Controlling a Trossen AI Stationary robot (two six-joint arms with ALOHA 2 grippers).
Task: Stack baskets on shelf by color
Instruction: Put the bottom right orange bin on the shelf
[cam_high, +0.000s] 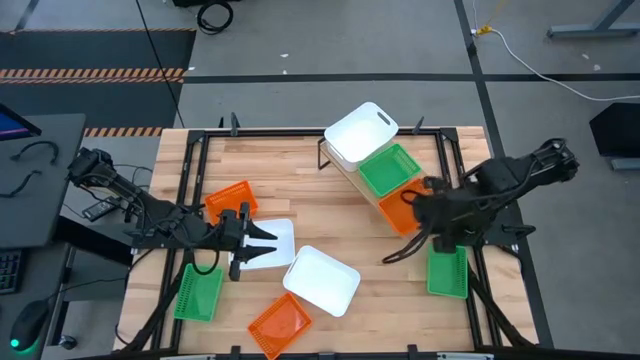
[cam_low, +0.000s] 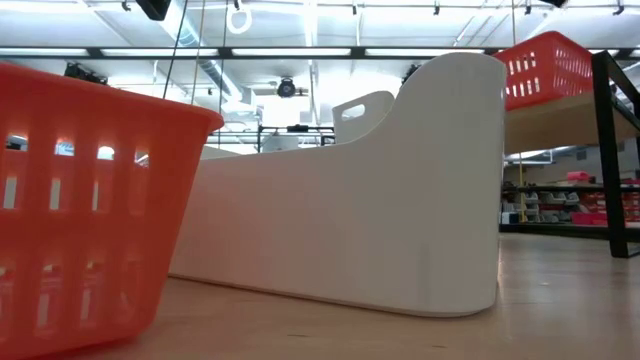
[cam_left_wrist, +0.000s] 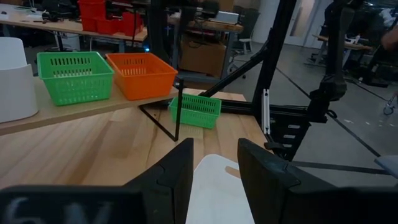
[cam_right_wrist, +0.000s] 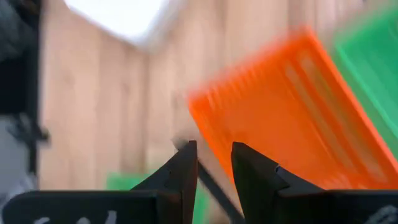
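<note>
On the slanted shelf (cam_high: 352, 172) three baskets already sit in a row, one of each colour: a white basket (cam_high: 360, 132), a green basket (cam_high: 389, 169) and an orange basket (cam_high: 398, 210) at the lower end — a sensible layout, I judge, since each can serve as the base of its own colour stack.

The right gripper (cam_right_wrist: 214, 163) hovers just above the shelf's orange basket (cam_right_wrist: 292, 118), its fingers a narrow gap apart with nothing between them; the blur makes the exact clearance hard to read. The left gripper (cam_left_wrist: 214, 163) is well above the table with a flat white basket (cam_left_wrist: 219, 186) showing in the gap between its part-open fingers — whether they actually clamp its wall, I cannot tell.

Six baskets are off the shelf (two per colour), among them a big white one (cam_high: 321, 280) near the table's front. From table height that white one and an orange one (cam_low: 80, 200) fill the picture, hiding both arms.
</note>
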